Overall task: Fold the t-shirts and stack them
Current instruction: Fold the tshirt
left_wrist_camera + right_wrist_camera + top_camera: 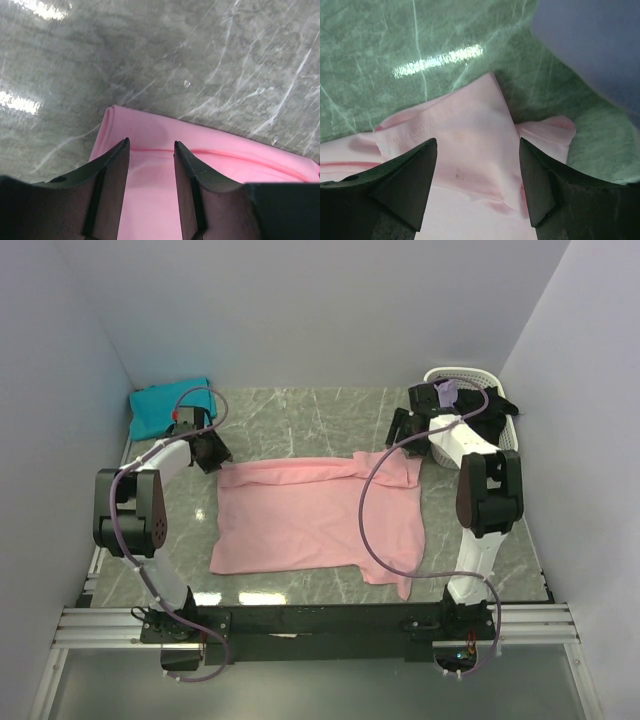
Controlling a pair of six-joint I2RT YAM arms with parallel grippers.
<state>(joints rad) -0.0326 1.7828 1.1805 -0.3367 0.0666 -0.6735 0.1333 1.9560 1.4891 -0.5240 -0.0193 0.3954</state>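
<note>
The pink t-shirt (300,520) lies spread on the marble surface (300,420), its far edge folded over; the left pincer (150,145) hangs over its far-left corner, the right pincer (477,142) over its far-right sleeve; a cable (362,510) (the right arm's) hides a strip of cloth; both pincers stand spread, the right wider, gripping nothing; fingertip contact is unclear.

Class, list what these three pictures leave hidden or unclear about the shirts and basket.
Top view: basket contents, partly covered by the right arm.
Top view: teal shirt, too small to judge its folds.
Wrist views: most of the pink t-shirt, cut off by frame edges and fingers.
</note>
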